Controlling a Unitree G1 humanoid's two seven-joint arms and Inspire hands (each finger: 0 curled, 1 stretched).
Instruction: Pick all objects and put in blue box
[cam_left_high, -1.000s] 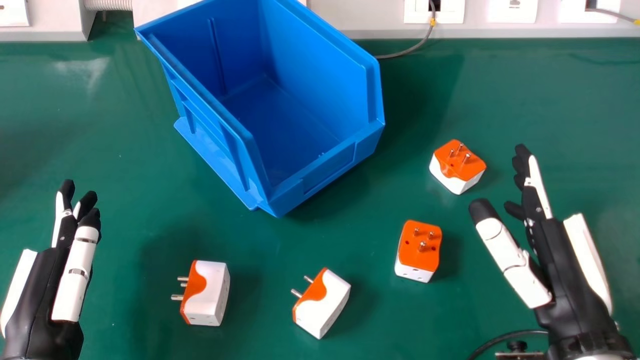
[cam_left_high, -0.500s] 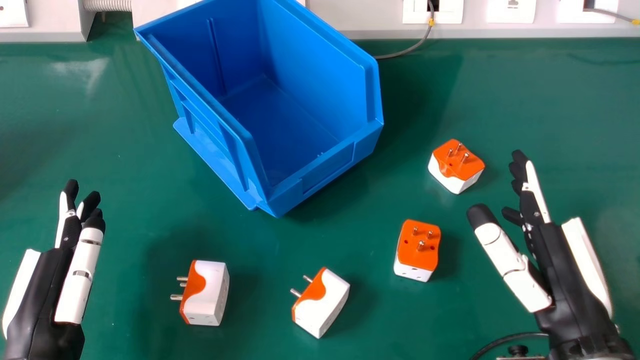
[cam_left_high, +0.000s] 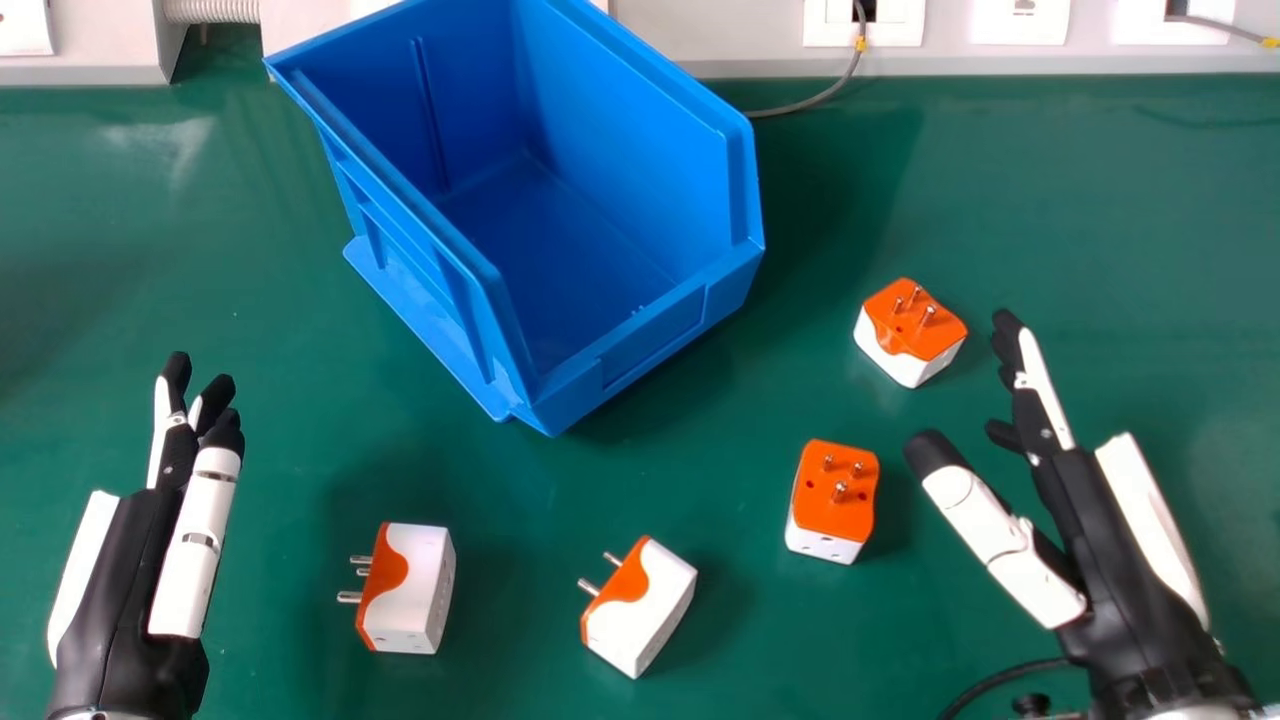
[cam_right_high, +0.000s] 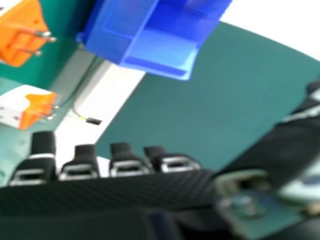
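My left hand (cam_left_high: 150, 560) is open at the left of the head view, left of a white-and-orange adapter (cam_left_high: 410, 590) lying on its side. A second adapter (cam_left_high: 640, 610) lies tilted near the middle front. My right hand (cam_left_high: 1110, 540) stands open at the right, holding nothing, beside a third adapter (cam_left_high: 832, 500) with pins up; a fourth adapter (cam_left_high: 910, 333) sits farther back, also pins up. The blue box (cam_left_high: 650, 340) stands behind them with nothing inside. In the right hand view appear my right hand (cam_right_high: 130, 167), the blue box (cam_right_high: 117, 30) and two adapters (cam_right_high: 22, 32).
Wall sockets (cam_left_high: 1020, 22) and a grey cable (cam_left_high: 815, 100) line the back edge of the green table (cam_left_high: 1000, 200). A black cable (cam_left_high: 1000, 685) runs by my right wrist.
My left hand has moved right, toward the nearest adapter. My right hand has shifted left, closer to the two pins-up adapters. The adapters and box have not been moved.
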